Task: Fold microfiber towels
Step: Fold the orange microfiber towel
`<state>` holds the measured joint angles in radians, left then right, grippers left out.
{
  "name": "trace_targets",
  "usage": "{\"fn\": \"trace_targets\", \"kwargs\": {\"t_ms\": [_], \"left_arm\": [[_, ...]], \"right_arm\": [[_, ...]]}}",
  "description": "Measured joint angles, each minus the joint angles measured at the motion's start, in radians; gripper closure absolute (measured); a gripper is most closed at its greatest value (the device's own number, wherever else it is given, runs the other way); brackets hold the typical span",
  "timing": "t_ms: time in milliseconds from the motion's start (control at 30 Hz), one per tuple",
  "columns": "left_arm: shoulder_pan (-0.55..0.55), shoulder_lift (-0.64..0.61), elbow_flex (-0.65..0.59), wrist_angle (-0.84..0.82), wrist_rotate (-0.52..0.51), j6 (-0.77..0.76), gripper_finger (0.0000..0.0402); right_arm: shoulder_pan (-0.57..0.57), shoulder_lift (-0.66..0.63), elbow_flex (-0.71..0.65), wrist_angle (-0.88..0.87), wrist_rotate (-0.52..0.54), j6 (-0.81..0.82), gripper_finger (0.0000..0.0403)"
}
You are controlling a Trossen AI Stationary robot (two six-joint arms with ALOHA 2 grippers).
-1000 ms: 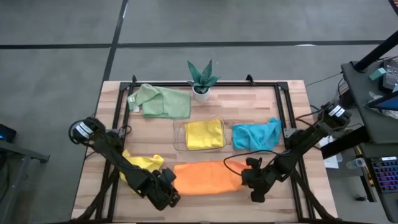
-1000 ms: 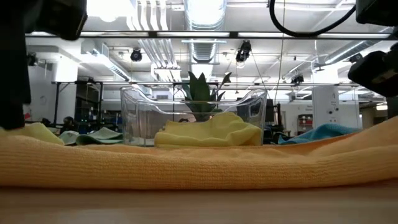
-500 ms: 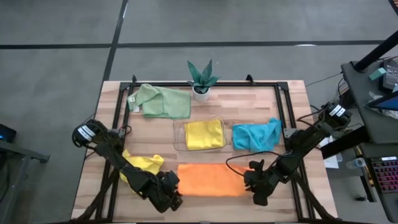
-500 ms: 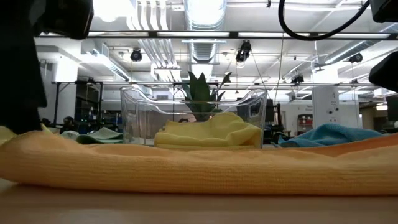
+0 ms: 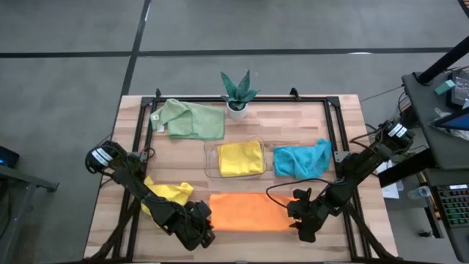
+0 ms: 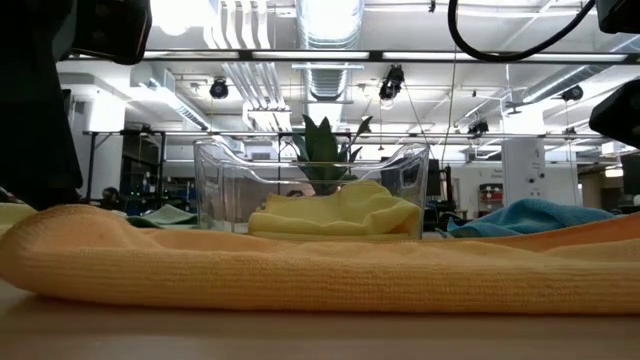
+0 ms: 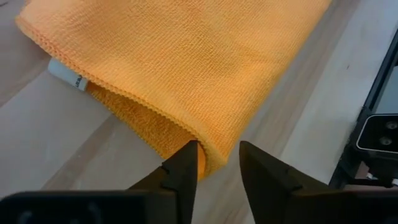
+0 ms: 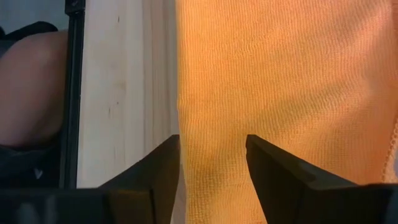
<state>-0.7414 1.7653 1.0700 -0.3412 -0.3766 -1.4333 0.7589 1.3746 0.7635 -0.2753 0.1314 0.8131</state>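
The orange microfiber towel (image 5: 249,213) lies folded in a flat rectangle near the table's front edge, its folded layers showing (image 7: 186,68). My left gripper (image 7: 219,168) is at its near left corner, fingers a small gap apart on either side of that corner. My right gripper (image 8: 213,165) stands open over the towel's right end (image 8: 261,81). One yellow towel (image 5: 240,158) lies in the clear tray (image 5: 210,163). A second yellow towel (image 5: 170,193) lies partly under my left arm. The teal towel (image 5: 302,159) and the pale green towel (image 5: 189,119) lie crumpled farther back. My left gripper has the orange towel's near left folded corner (image 7: 214,152) between its two fingers, which slant down from the near left. Whether the fingers touch it I cannot tell. The towel lies flat on the table.
A small potted plant (image 5: 237,92) stands at the middle of the far edge. Black frame rails (image 5: 333,125) run along the table's sides. Bare wood (image 5: 293,121) shows between the towels. A white label (image 7: 65,73) sticks out of the orange towel's edge.
The orange towel's raised ends have dropped, and it has settled into a shorter, neat rectangle on the table. Its left end, which reached past the low view's left edge, now lies rounded on the wood. Both arms have stayed at the towel's ends.
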Motion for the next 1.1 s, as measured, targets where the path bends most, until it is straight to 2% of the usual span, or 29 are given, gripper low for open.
{"fn": "trace_targets", "kwargs": {"t_ms": [300, 500, 633, 933, 1033, 1100], "left_arm": [[0.0, 0.0, -0.03, 0.041, -0.002, -0.001, 0.0342], [0.001, 0.0, -0.051, 0.08, -0.012, -0.012, 0.035], [0.002, 0.0, -0.057, 0.09, -0.016, -0.025, 0.0335], [0.014, 0.022, -0.064, 0.096, -0.047, -0.026, 0.0273], [0.02, 0.042, -0.064, 0.098, -0.042, -0.024, 0.0273], [0.02, 0.047, -0.065, 0.095, -0.031, -0.002, 0.0289]], "right_arm": [[0.0, 0.0, 0.0, 0.0, 0.0, -0.002, 0.0227], [0.0, 0.0, 0.0, 0.0, 0.0, -0.002, 0.0225], [0.0, 0.0, 0.0, 0.0, 0.001, -0.002, 0.0225], [0.0, 0.0, 0.0, 0.001, 0.002, -0.002, 0.0225], [0.0, 0.0, 0.0, 0.0, 0.003, -0.002, 0.0225], [0.0, 0.0, 0.0, 0.0, 0.003, -0.002, 0.0225]]}}
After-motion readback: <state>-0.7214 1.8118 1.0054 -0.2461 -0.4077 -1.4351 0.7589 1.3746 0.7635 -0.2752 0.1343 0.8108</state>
